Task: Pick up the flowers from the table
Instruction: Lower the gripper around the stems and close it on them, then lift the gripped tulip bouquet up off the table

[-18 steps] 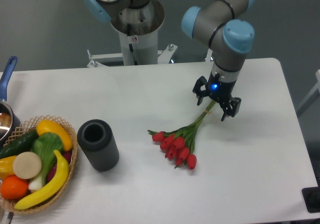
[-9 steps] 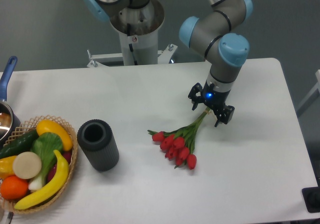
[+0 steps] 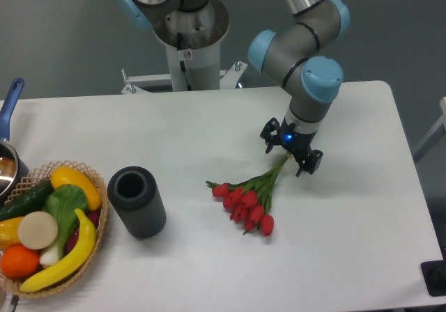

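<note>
Gripper (image 3: pixel 291 150) first: it hangs low over the stem end of the flowers (image 3: pixel 245 200), its two fingers spread apart, one on either side of the tied stems, with nothing clamped between them. That straddle looks deliberate, since the thin stems give a narrow, firm place to close on, while the buds would crush. Whether the fingertips already touch the table (image 3: pixel 209 131) I cannot tell.

Nearest the camera, at the left edge, sits a wicker basket (image 3: pixel 97 246) heaped with a banana, an orange and greens. Just beside it a dark cylinder (image 3: pixel 136 202) stands upright with its mouth open. Both are well apart from the bunch and should not hinder a lift.

Further in, the flowers lie flat on the white top, red buds toward the camera and stems running up and right under the wrist. A blue-handled pot (image 3: pixel 8 131) shows at the far left. Behind the table rises the arm's grey pedestal (image 3: pixel 187 40).
</note>
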You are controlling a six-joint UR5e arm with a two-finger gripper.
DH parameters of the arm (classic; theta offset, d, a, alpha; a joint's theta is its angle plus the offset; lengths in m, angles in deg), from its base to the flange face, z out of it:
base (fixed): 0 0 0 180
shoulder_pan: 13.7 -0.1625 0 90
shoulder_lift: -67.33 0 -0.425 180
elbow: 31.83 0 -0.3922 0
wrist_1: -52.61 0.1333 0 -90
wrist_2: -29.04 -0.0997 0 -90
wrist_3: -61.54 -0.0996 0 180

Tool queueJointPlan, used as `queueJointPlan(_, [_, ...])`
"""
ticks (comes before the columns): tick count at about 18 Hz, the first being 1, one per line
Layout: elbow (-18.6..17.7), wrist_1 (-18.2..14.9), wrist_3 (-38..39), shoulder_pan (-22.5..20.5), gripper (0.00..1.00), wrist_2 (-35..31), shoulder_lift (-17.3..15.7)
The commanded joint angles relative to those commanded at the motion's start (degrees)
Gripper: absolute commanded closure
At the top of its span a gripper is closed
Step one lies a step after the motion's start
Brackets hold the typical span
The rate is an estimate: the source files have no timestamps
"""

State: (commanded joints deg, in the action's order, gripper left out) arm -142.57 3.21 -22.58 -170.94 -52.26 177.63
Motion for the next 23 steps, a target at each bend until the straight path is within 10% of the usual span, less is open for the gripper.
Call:
queueJointPlan(8, [-0.44, 0.09, -0.17, 0.62, 0.09, 0.0, 0.79])
queueJointPlan(17, [0.26, 0.0, 0.0, 0.53, 0.59, 0.0, 0.79])
queueJointPlan(23, [0.53, -0.09, 0.0, 0.62, 0.72, -0.09, 0.79])
